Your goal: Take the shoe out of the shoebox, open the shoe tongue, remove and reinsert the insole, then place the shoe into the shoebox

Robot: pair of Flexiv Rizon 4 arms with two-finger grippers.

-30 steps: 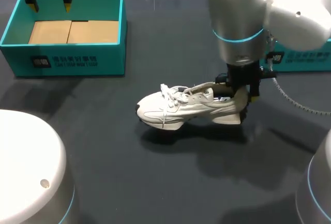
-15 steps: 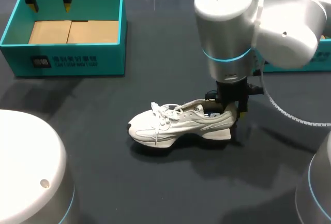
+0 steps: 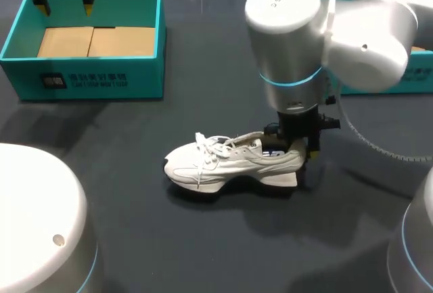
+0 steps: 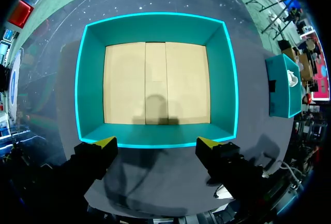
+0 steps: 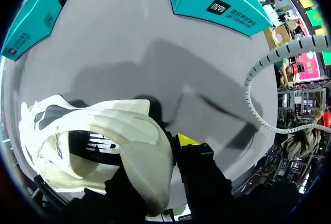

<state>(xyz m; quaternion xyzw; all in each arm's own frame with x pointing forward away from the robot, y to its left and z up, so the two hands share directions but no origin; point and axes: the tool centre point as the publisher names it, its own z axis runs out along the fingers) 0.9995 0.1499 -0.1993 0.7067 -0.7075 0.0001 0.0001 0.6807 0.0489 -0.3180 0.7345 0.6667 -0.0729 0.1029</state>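
On the dark table (image 3: 135, 239) the teal shoebox (image 3: 95, 80) stands open with nothing in it but its cardboard floor, so the first step looks done. The white shoe (image 3: 223, 163) is outside the shoebox, well apart from it, off the corner nearest me on my right, with its toe toward the shoebox and its heel away from it. From what shows, everything else is still to do. The laces look tied and the tongue is not pulled back, the insole seems to be sitting inside (the dark patch seen through the opening), and the return to the shoebox comes last. I cannot tell whether the sole rests fully on the table or hangs just above it. A second teal box (image 3: 413, 76) sits far from the shoebox, beyond the shoe. The right claw (image 3: 302, 149) is at the end of the shoe farthest from the shoebox, clenched on the heel wall. One yellow tip presses the outside of the heel, and the other finger appears to be tucked inside the opening. The left claw (image 3: 65, 3) hangs above the shoebox's far rim, fingers spread wide and holding nothing.
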